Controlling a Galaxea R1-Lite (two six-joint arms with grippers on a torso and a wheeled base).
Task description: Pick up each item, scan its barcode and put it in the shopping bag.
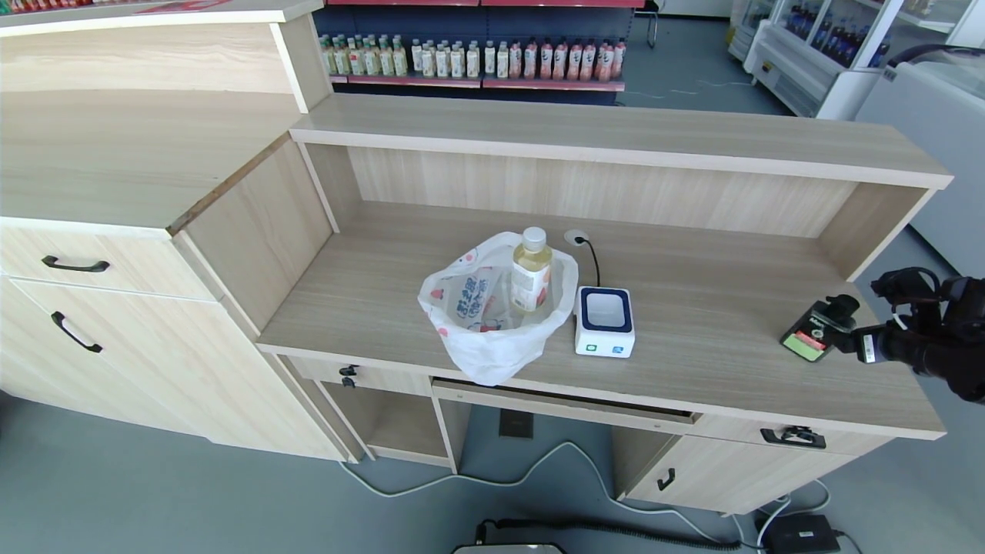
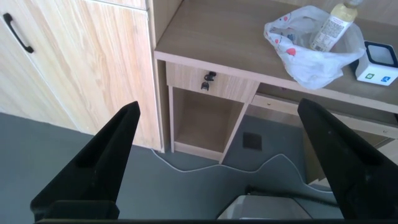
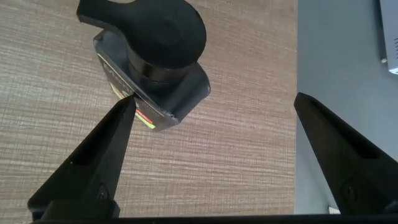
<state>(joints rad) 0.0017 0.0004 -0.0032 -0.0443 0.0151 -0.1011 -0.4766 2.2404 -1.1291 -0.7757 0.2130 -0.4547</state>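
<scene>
Right gripper (image 1: 863, 322) (image 3: 212, 102): we see it released, fingers spread wide, reaching in low over the right end of the counter from the right side.
Left gripper (image 2: 219, 106): released too, fingers wide apart; it hangs well above counter height in front of the counter, over the grey floor, to the left of the shopping bag.
Counter (image 1: 731, 323) (image 2: 211, 37): pale wood grain, with a raised shelf along the back.
Shopping bag (image 1: 477, 338) (image 2: 311, 65): thin white plastic, standing open near the middle of the counter at its front edge. We make out blue printed characters and red marks on it.
Scanner (image 1: 605, 319) (image 2: 378, 62): white box with a dark blue-framed window on top, just to the right of the bag, with two small coloured squares on its front.
Drink bottle (image 1: 531, 277) (image 2: 333, 25): upright inside the bag, pale yellow liquid, white cap, white label.
Dark bottle (image 1: 816, 332) (image 3: 161, 68): small, with a broad black cap and a green and red label patch. It stands upright on the counter's right end, ahead of the right gripper's spread fingers and just beside one of them. We cannot tell whether they touch.
</scene>
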